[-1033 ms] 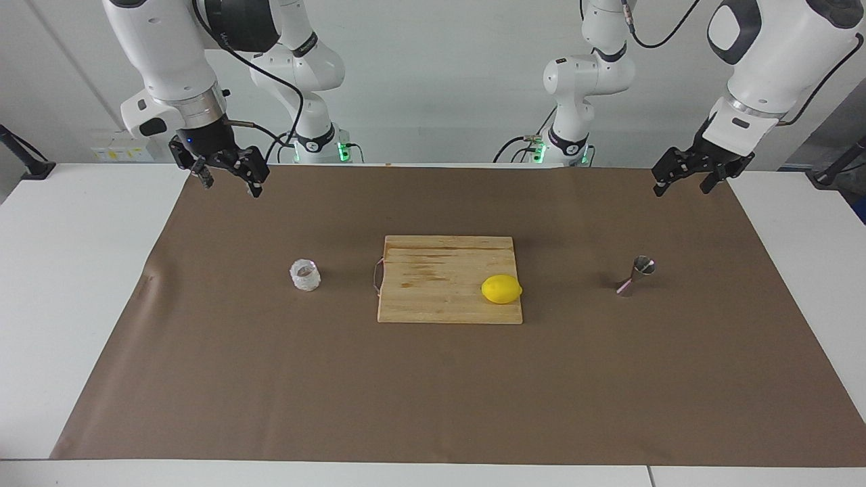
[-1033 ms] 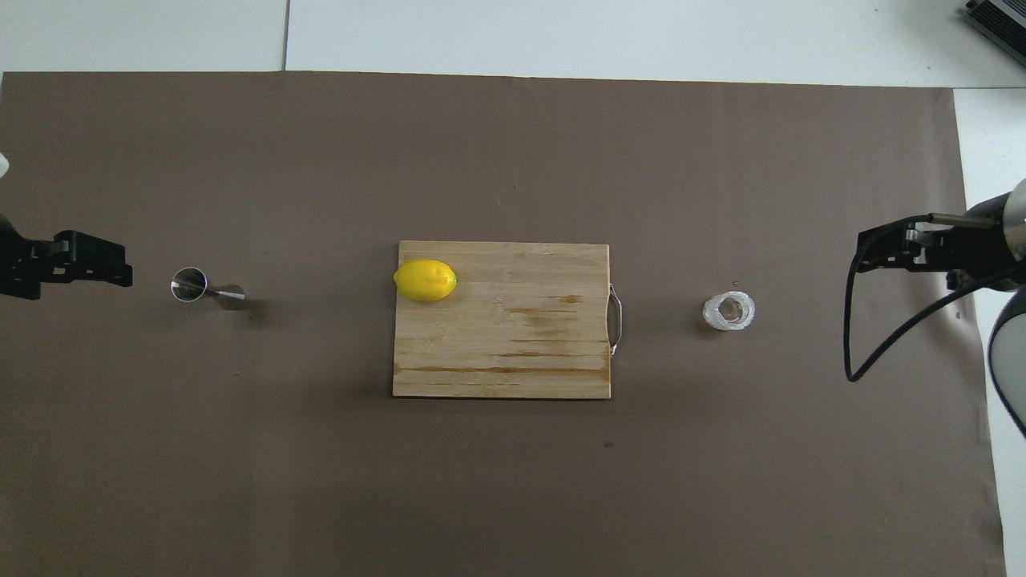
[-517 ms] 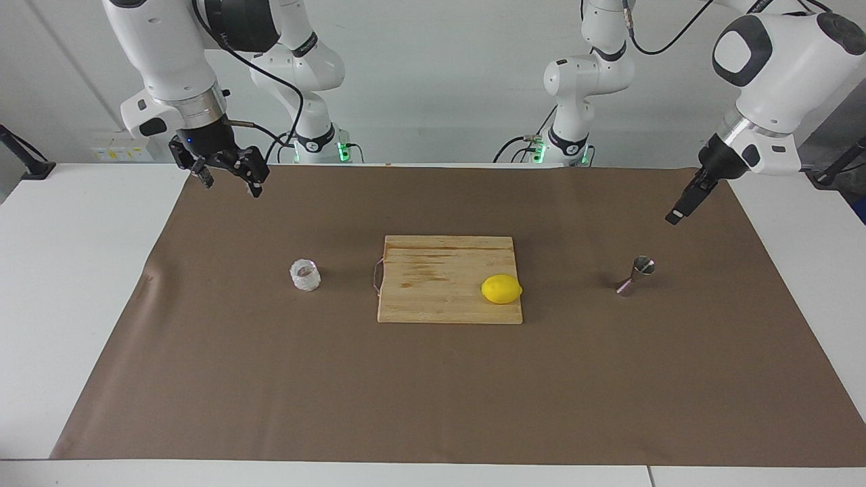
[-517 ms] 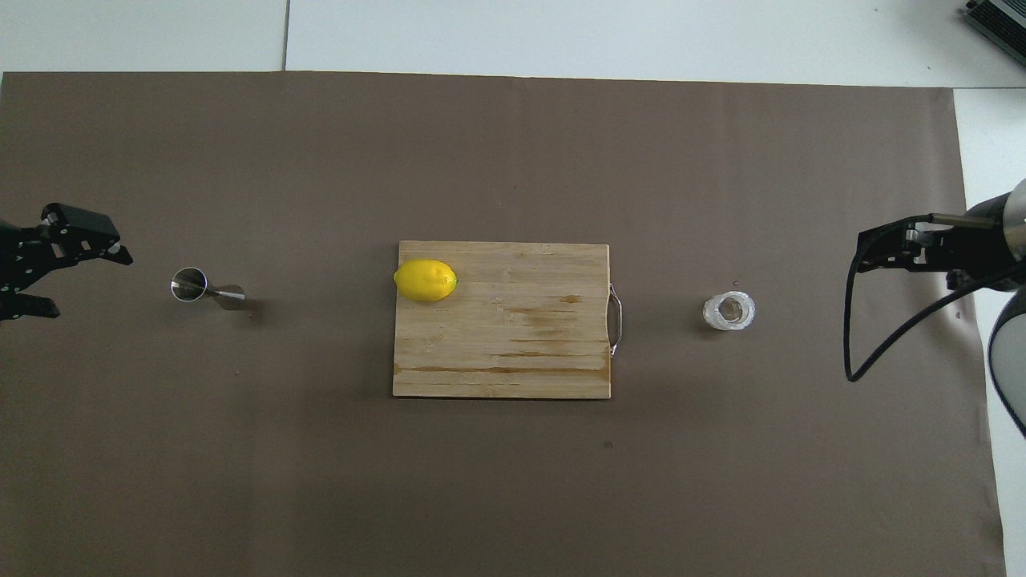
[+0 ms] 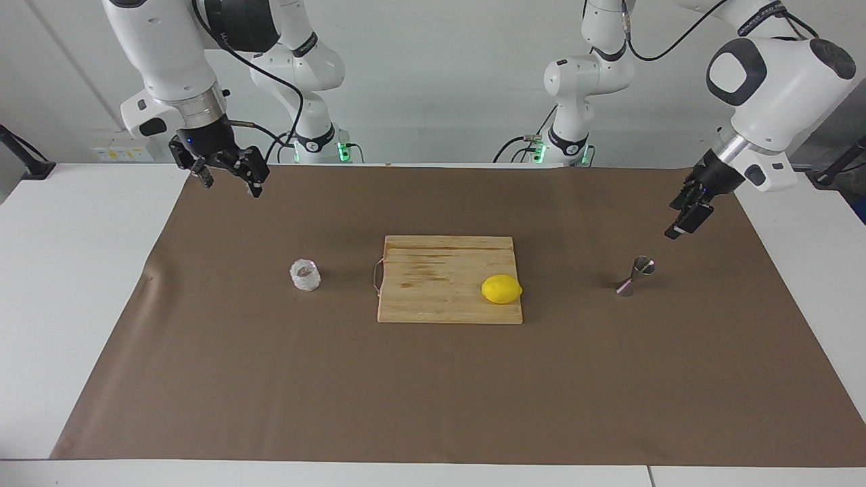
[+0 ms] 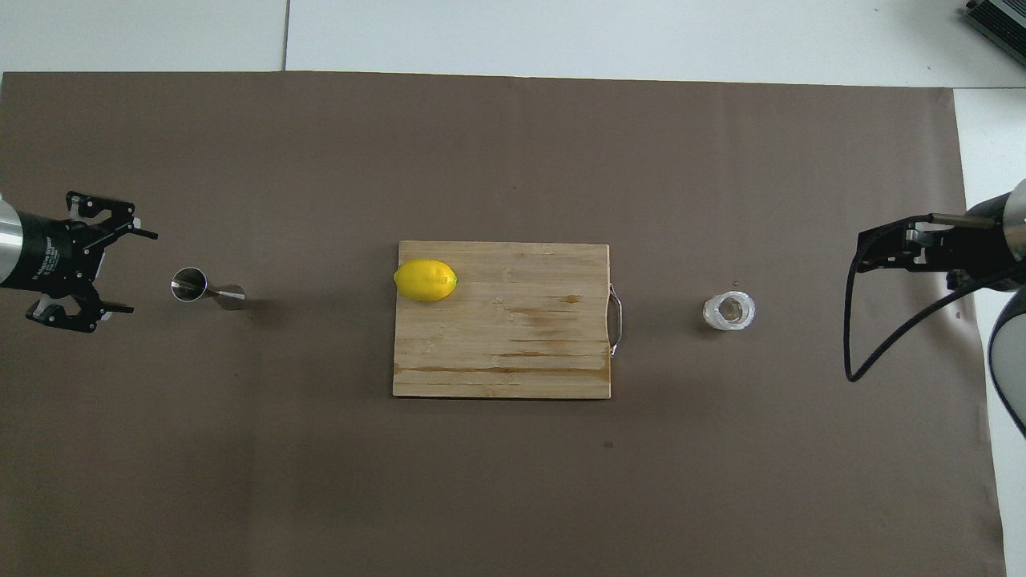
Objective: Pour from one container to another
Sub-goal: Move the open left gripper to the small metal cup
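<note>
Stock as I read it from my desk, largest item first. Brown mat (image 5: 270, 392): covers most of the table and carries everything below. Cutting board (image 5: 433, 270): mid-mat, handle toward the right arm's end. Left arm: its left gripper (image 6: 120, 268) is raised over the mat at the left arm's end, fingers spread wide and empty, mouth turned toward the jigger at its 3 o'clock in the overhead view, not touching it. Right arm: waiting, right gripper (image 5: 226, 177) hanging over the mat at the right arm's end, fingers apart, nothing held. Lemon (image 5: 501, 289): on the board, at the edge toward the left arm's end. Glass cup (image 5: 305, 275): upright on the mat just off the board's handle, at the board's 9 o'clock in the facing view (contents not readable). Jigger (image 5: 636, 275): upright on the mat, well apart from the board at its 3 o'clock in the facing view. Progress, by my judgement: nothing grasped, nothing poured; picking up, bringing the two vessels together and tipping all remain.
</note>
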You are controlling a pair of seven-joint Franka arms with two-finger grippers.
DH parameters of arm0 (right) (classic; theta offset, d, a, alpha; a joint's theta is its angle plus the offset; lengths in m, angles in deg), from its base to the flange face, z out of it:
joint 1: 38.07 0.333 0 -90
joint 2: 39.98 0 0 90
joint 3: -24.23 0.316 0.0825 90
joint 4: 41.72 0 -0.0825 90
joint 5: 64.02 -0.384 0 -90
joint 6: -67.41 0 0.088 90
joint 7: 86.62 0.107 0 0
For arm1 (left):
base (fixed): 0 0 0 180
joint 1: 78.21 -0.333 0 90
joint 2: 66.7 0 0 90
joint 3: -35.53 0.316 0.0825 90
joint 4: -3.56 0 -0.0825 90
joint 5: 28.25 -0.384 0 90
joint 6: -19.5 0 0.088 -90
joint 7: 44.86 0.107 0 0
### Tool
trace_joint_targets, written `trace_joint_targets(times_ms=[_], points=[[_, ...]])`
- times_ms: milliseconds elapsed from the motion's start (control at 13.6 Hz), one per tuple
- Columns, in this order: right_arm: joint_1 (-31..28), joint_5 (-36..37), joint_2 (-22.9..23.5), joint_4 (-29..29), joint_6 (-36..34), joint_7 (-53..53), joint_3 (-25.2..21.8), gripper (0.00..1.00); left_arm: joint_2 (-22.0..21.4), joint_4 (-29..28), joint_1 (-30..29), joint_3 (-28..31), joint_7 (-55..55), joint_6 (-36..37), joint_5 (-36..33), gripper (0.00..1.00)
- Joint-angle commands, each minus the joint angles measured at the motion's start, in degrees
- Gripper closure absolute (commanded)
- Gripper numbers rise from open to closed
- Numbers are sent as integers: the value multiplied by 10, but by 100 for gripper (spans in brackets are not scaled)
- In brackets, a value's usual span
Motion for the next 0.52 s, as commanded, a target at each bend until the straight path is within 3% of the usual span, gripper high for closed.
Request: trace_joint_targets(times_ms=[0, 443], points=[[-8, -17, -6, -5, -3, -12, 2, 0, 0, -43, -5, -4, -26, -59, 27, 0], [-8, -17, -6, -5, -3, -12, 1, 0, -2, -100, -11, -4, -26, -122, 35, 0]])
